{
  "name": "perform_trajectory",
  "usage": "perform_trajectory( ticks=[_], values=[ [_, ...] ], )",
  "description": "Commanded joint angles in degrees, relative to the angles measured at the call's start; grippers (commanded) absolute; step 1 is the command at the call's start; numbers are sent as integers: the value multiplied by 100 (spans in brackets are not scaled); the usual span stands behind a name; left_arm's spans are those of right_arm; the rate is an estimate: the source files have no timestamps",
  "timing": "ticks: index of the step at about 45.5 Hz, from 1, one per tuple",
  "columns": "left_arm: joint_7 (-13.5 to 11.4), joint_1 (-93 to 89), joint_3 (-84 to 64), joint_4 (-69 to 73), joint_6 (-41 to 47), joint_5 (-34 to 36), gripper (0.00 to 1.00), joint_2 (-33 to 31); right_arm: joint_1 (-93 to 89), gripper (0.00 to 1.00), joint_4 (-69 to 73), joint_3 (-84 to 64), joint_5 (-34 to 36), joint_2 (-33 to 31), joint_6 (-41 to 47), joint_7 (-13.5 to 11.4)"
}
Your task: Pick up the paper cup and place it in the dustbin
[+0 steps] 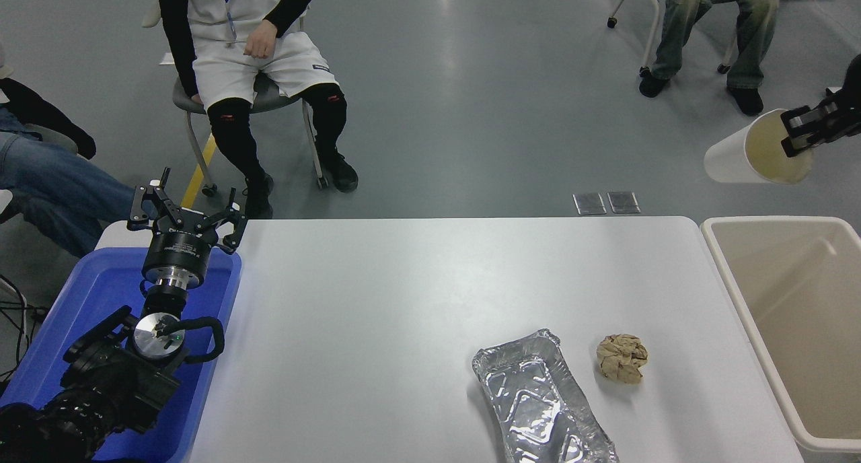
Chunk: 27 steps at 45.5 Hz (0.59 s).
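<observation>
My right gripper (804, 132) comes in from the right edge and is shut on the rim of the paper cup (736, 159). The cream-white cup hangs on its side, high in the air, its mouth turned toward the gripper. It hovers beyond the far left corner of the dustbin (760, 342), a large beige tub at the table's right end whose inside looks bare. My left gripper (186, 210) stays parked at the lower left with its fingers spread, open.
A silver foil tray (538, 399) and a crumpled brown paper ball (622, 358) lie on the white table (403, 301) near the front right. A blue tub (101, 301) sits under my left arm. People sit on chairs beyond the table.
</observation>
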Motion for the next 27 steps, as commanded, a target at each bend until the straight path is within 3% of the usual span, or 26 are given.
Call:
perform_trajectory(
  ticks=[1,17,27],
  values=[
    [0,-1,0,0,0,1,99,0,-194,0,-347,-119,-22,-393,0,-10],
    [0,-1,0,0,0,1,99,0,-1713,0,-1876,302,197,-1333,0,-1],
    [0,-1,0,0,0,1,99,0,-3401,0,-2782,1181,356,-1422,0,7]
  ],
)
